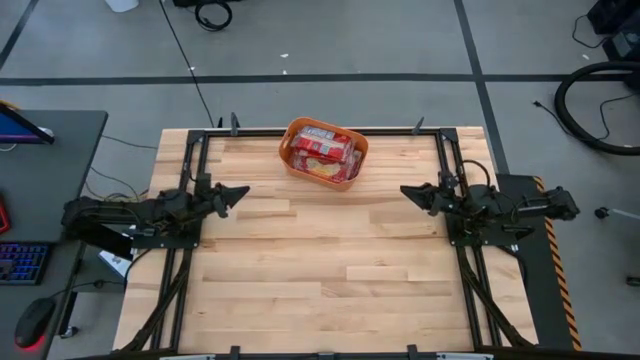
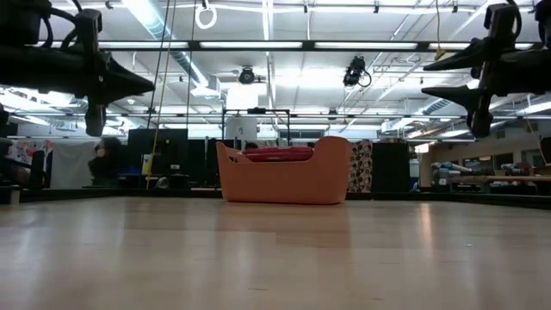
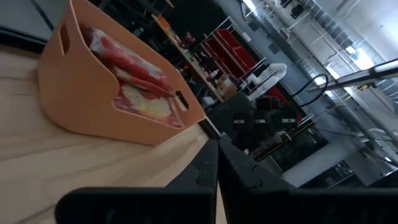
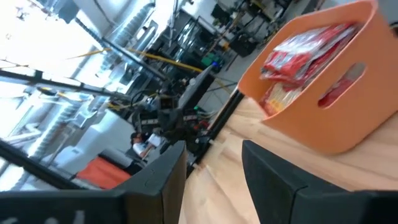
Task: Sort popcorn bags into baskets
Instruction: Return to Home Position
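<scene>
I am holding my left gripper (image 1: 238,192) with fingers pressed together and my right gripper (image 1: 408,190) with fingers apart, both carrying nothing. The orange tub (image 1: 287,150) with the popcorn bags (image 1: 322,148) inside is sitting ahead, between both fingertips, its long axis running from one gripper toward the other. I judge neither arm is nearer.

Overhead looks straight down, low looks level across the table (image 1: 330,250); all views share the tub (image 2: 284,181).
</scene>
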